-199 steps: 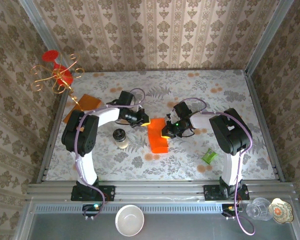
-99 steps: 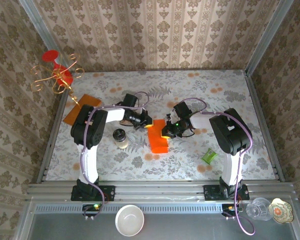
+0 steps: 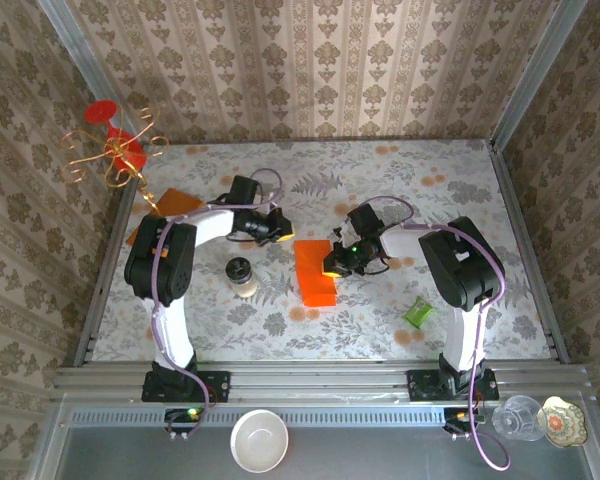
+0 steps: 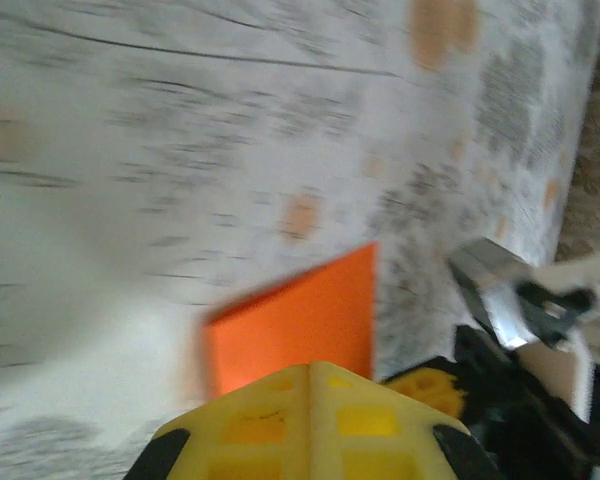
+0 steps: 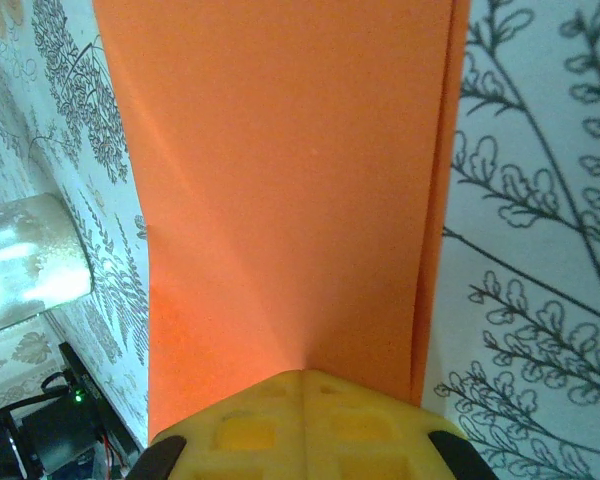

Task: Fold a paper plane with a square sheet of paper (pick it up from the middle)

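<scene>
Square sheet of paper (image 3: 316,272): lies flat on the table (image 3: 430,200) just right of the jar (image 3: 242,277), folded into a tall rectangle. The right wrist view shows two layers along one long edge, slightly offset.

Right gripper (image 3: 332,264): on the sheet's edge away from the jar, fingers pressed together with the tips on the paper. I cannot tell whether a layer is caught between them.

Left gripper (image 3: 278,228): beyond the jar and a little to its right, clear of the sheet. Fingers pressed together, holding nothing. The left wrist view is smeared.

Risks as I judge them:
- The layers are already offset. Any drag from the right tips would skew them further and bend the centre crease.
- The paper is thin and held down at one edge only, so a sideways push would slide it toward the jar or buckle it.
- The jar sits close, and a low left-arm approach could clip it.
- The amber sheet (image 3: 165,210), left of and beyond the jar, could be mistaken for the work piece.

Count:
- red-orange sheet, 1
- amber sheet, 1
- jar, 1
- green packet (image 3: 418,313), 1
- wire ornament (image 3: 115,150), 1
- white bowl (image 3: 259,440), 1
- glass (image 3: 518,418), 1
- small dish (image 3: 563,420), 1
- grippers, 2
</scene>
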{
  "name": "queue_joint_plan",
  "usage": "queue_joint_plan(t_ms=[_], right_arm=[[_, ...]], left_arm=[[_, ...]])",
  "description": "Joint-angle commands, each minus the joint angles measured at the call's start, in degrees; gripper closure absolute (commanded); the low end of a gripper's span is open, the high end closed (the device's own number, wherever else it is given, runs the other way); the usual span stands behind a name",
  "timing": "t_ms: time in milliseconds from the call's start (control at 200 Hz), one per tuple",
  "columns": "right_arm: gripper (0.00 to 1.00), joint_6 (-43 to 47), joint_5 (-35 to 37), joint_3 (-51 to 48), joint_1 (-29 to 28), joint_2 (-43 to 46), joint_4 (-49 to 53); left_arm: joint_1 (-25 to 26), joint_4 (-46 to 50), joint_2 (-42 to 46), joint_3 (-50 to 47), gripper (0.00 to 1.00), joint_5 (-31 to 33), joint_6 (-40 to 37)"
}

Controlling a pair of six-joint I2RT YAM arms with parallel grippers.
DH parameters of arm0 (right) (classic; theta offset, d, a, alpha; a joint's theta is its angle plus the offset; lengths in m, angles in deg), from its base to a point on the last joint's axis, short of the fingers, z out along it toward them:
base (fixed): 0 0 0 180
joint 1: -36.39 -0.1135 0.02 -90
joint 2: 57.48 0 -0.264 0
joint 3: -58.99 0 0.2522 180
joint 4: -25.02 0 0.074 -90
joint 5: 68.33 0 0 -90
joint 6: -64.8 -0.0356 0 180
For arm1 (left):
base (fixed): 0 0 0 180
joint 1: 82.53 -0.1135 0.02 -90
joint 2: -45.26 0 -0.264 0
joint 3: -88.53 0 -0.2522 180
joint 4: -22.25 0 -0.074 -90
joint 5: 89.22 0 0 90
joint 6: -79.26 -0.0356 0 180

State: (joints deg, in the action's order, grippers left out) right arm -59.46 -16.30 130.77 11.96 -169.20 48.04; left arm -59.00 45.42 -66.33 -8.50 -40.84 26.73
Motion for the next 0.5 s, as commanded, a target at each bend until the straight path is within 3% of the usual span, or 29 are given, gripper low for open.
queue_joint_plan(t_ms=[0,130,300,495], right_arm=[[0.97,-1.2,18.1,-5.8,0.8,-7.2,13.4],[0.97,-1.3,18.1,-5.7,0.8,-7.1,13.4],[0.97,-1.5,18.3,-5.7,1.0,-6.9,13.3],[0.97,-2.1,18.3,-5.0,1.2,-6.7,13.1]], left_arm=[[3.5,-1.9,-1.3,1.3,0.96,-1.2,2.7],[4.9,-1.5,-5.3,1.6,0.96,-0.8,2.8],[2.9,2.6,-8.1,2.8,0.96,2.2,-0.5],[-3.7,9.7,-11.3,10.1,0.96,3.9,-5.7]])
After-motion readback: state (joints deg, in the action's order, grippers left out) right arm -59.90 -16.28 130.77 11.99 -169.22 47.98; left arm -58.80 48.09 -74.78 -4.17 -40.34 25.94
